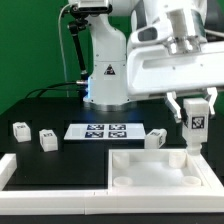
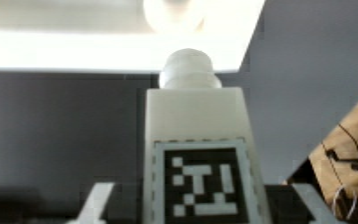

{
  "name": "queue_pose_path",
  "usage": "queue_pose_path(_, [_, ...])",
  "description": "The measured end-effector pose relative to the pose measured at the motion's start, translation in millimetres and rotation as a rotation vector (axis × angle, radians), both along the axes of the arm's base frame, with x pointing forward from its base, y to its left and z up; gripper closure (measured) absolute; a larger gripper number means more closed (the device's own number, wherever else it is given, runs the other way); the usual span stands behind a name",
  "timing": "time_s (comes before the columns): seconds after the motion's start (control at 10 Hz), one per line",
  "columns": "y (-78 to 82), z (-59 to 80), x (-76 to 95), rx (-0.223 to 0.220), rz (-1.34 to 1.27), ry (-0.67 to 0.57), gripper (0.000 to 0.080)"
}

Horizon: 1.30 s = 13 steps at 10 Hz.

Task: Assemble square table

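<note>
My gripper [image 1: 196, 124] hangs at the exterior view's right, shut on a white table leg [image 1: 196, 118] with a black-white tag, held upright in the air. Below it lies the square table top [image 1: 150, 166], white with a raised rim and round corner sockets. In the wrist view the held leg [image 2: 195, 130] fills the middle between my fingers [image 2: 98, 203], and its rounded tip points at a corner socket [image 2: 204, 14] of the top [image 2: 69, 40]. Three more legs lie on the black table: two toward the exterior view's left [image 1: 20, 128] [image 1: 47, 137] and one by the top's far edge [image 1: 156, 138].
The marker board [image 1: 100, 130] lies flat behind the top. A long white border rail [image 1: 50, 172] runs along the front left. The robot base [image 1: 105, 75] stands at the back, with cables to its left.
</note>
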<state>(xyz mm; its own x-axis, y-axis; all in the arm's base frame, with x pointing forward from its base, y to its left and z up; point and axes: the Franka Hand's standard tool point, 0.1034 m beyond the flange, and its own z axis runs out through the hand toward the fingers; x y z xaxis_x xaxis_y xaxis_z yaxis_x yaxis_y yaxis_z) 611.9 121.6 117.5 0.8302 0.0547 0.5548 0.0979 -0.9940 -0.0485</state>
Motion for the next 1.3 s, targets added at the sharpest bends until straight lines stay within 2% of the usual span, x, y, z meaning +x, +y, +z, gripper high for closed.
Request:
queue_pose_path(0.7, [-10.6, -27.2, 11.0, -0.017, -0.001, 0.019, 0.0509])
queue_pose_path(1.3, [-0.6, -36.4, 9.0, -0.017, 0.013, 0.020, 0.0509])
